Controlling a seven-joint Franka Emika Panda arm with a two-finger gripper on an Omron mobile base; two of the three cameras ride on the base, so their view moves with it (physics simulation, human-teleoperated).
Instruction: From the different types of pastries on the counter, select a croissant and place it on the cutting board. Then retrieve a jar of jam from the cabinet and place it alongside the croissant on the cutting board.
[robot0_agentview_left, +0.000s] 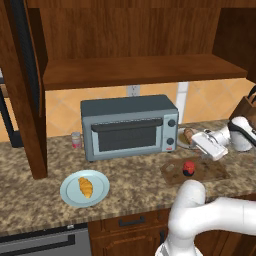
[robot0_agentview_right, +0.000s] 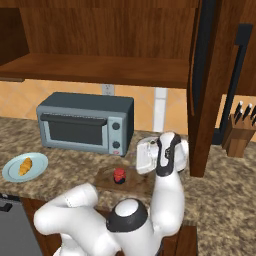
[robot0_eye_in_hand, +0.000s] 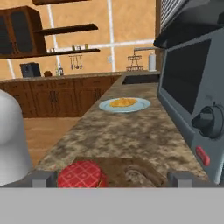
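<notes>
The golden croissant (robot0_agentview_left: 85, 187) (robot0_agentview_right: 25, 166) (robot0_eye_in_hand: 123, 103) lies on a round light blue plate (robot0_agentview_left: 100, 194) at the left of the counter (robot0_agentview_left: 135, 182). A red jar of jam (robot0_agentview_left: 188, 168) (robot0_agentview_right: 119, 175) (robot0_eye_in_hand: 82, 175) stands upright on the dark wooden cutting board (robot0_agentview_left: 212, 172) (robot0_agentview_right: 135, 184) (robot0_eye_in_hand: 127, 166) to the right of the toaster oven. My gripper (robot0_agentview_left: 196, 145) (robot0_agentview_right: 140, 156) (robot0_eye_in_hand: 111, 180) hovers just above the board, pointing left along the counter. It is open with nothing between its fingers, and the jar sits below it. A brown pastry (robot0_agentview_left: 188, 133) lies behind the hand.
A grey toaster oven (robot0_agentview_left: 129, 126) (robot0_agentview_right: 85, 122) (robot0_eye_in_hand: 192, 96) stands at the back of the counter. A pale canister (robot0_agentview_left: 76, 140) sits to its left and a knife block (robot0_agentview_left: 246, 107) (robot0_agentview_right: 239, 134) at the far right. The cabinet shelf (robot0_agentview_left: 140, 70) hangs overhead.
</notes>
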